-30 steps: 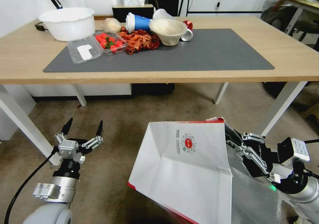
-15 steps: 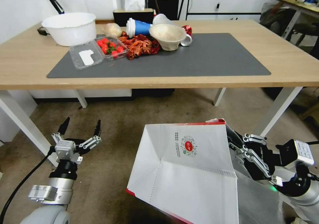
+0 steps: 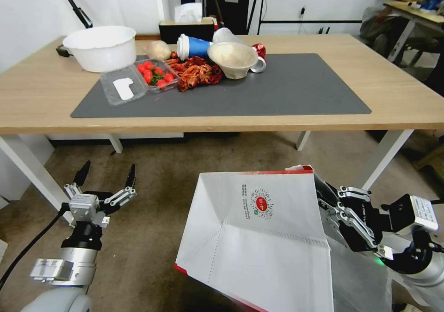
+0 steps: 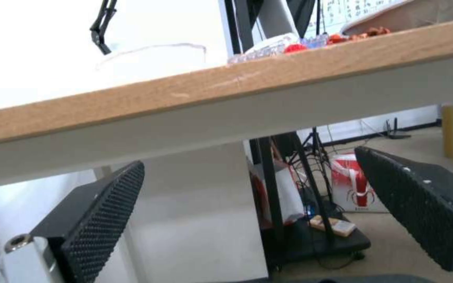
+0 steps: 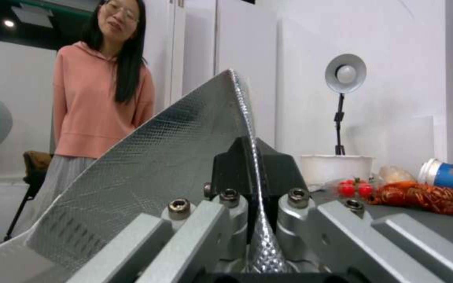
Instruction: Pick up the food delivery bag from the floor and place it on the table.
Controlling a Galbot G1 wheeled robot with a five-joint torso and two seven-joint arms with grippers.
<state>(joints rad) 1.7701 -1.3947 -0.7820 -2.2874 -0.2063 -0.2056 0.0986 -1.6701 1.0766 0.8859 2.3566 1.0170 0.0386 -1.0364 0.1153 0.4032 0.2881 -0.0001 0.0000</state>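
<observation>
The food delivery bag (image 3: 259,238) is white with a round red logo and a red edge, and it hangs tilted in front of the table (image 3: 407,99). Its lower part runs off the head view. My right gripper (image 3: 326,196) is shut on the bag's right rim. In the right wrist view the gripper (image 5: 253,157) pinches the silver foil lining (image 5: 158,165), about level with the tabletop. My left gripper (image 3: 108,173) is open and holds nothing, low at the left above the floor (image 3: 194,164). In the left wrist view the left gripper (image 4: 258,196) sits under the table edge (image 4: 237,86).
A dark grey mat (image 3: 286,85) covers the table's middle. At its far left are a white bowl (image 3: 101,46), a tomato box (image 3: 155,74), red crayfish (image 3: 196,71), a blue cup (image 3: 194,46) and a paper bowl (image 3: 232,58). White table legs (image 3: 27,168) (image 3: 386,157) flank the bag.
The camera has moved: the table sits lower in the head view. The bag and my right gripper keep their place in the picture. The left gripper stays open.
</observation>
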